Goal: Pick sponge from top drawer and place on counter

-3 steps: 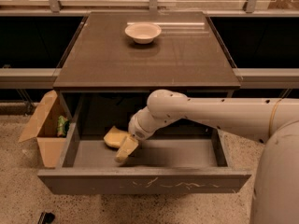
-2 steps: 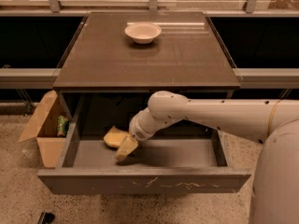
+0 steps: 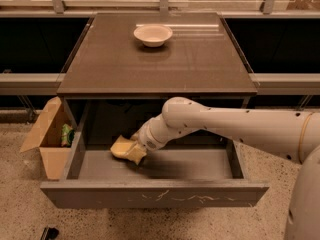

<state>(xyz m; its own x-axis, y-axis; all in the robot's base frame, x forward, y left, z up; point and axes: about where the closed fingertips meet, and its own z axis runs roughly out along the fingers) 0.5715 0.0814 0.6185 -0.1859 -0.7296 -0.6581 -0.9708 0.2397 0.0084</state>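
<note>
Lying in top drawer (image 3: 155, 194), sponge (image 3: 121, 147) against hand (image 3: 138, 155)

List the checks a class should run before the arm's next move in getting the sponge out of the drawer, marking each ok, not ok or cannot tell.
1. Top drawer pulled open: ok.
2. Gripper down inside the drawer, at the sponge: ok.
3. Secure grasp on the sponge: cannot tell.
4. Sponge raised off the drawer floor: cannot tell.
5. Counter has bare surface in front of the white bowl: ok.
</note>
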